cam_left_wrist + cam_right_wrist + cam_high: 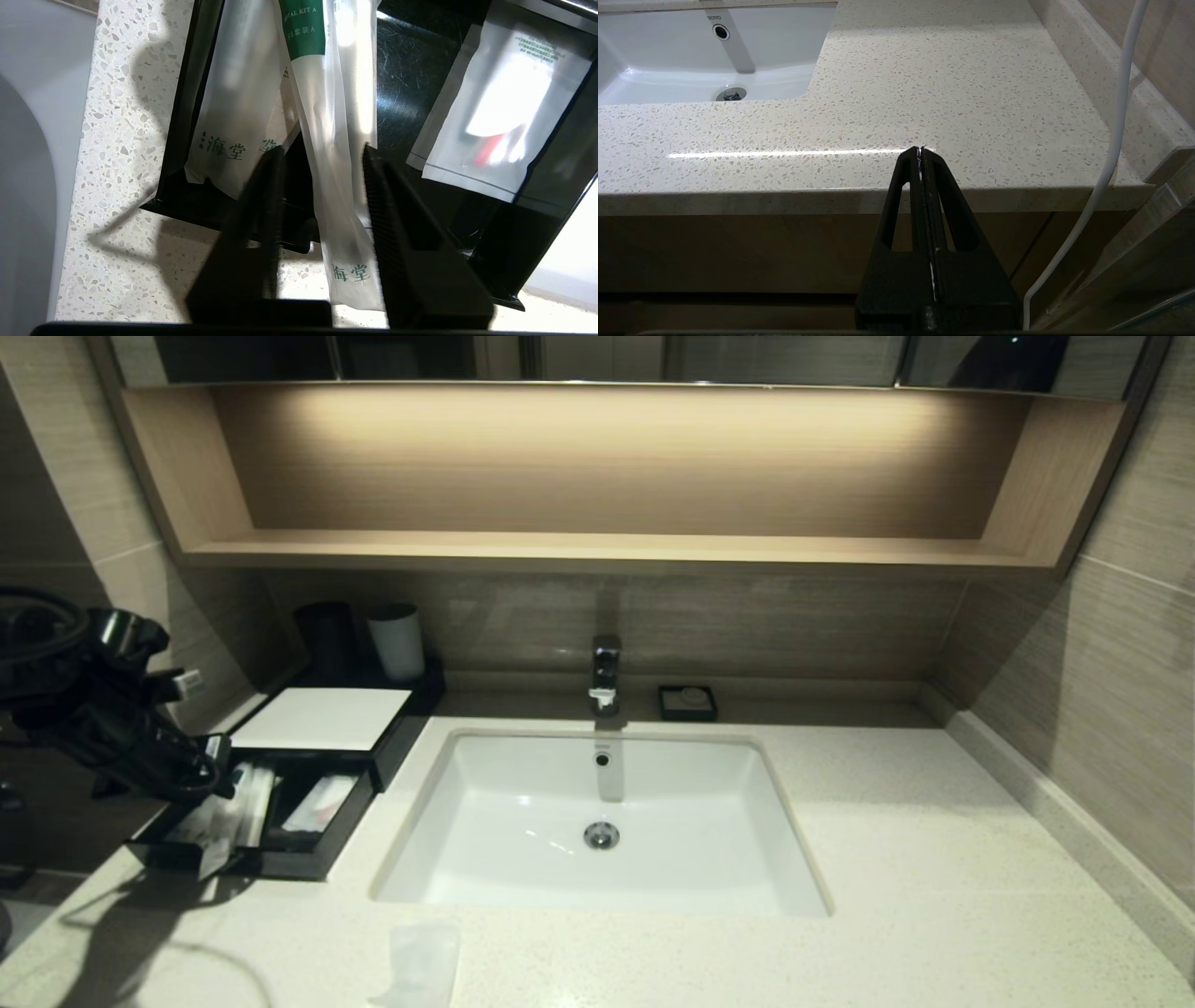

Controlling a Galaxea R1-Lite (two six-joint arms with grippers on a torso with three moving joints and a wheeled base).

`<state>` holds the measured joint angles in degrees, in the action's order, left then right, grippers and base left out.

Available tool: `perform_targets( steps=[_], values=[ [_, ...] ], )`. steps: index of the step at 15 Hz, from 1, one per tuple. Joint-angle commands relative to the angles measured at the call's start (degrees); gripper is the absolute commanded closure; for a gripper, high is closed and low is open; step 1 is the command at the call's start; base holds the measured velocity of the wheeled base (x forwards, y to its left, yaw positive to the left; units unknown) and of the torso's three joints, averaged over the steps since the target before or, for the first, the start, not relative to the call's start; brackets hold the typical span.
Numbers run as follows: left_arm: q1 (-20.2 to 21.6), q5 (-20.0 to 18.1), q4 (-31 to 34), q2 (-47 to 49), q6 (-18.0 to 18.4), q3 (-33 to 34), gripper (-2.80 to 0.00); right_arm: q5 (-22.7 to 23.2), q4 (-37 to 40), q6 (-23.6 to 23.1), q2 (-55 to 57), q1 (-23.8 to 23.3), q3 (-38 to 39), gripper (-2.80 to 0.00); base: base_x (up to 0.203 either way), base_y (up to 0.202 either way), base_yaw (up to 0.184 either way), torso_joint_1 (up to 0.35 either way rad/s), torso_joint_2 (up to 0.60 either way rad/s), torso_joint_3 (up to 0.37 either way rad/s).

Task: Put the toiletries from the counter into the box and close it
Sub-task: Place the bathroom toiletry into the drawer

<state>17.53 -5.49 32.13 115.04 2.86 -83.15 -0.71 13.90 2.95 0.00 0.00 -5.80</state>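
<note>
Drawer [280,859] of the box [322,719] stands pulled out at the head view's left; a sachet [420,961] waits on the counter [934,896] at bottom centre. In the left wrist view, the left gripper [322,151] stands open around the green-label packet [336,154], whose end overhangs the drawer edge; push it inside first. In the right wrist view, the right gripper [920,150] is closed, above the counter's height.
</note>
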Motion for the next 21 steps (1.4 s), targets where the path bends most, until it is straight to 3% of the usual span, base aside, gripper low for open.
perform_targets(
  steps=[1,8,13,14,21],
  values=[
    [-0.04,-0.05,0.12,-0.17,0.04,0.10,-2.80,0.00,0.07,0.04,0.00,0.00,0.00,0.00,0.000,0.000,0.000,0.000,0.00,0.000],
    [-0.13,-0.46,2.80,-7.27,0.35,1.09,-2.80,0.00,0.07,0.04,0.00,0.00,0.00,0.00,0.000,0.000,0.000,0.000,0.00,0.000],
    [-0.13,-0.32,3.64,-8.52,1.09,7.83,-2.80,0.00,0.07,0.04,0.00,0.00,0.00,0.00,0.000,0.000,0.000,0.000,0.00,0.000],
    [-0.13,-0.24,3.64,-8.14,1.09,7.92,0.00,0.00,0.07,0.04,0.00,0.04,0.00,0.00,0.000,0.000,0.000,0.000,0.00,0.000],
    [-0.05,-0.14,3.64,-7.46,1.41,7.74,0.00,-0.06,0.07,0.04,0.00,0.00,0.00,0.00,0.000,0.000,0.000,0.000,0.00,0.000]
  ],
)
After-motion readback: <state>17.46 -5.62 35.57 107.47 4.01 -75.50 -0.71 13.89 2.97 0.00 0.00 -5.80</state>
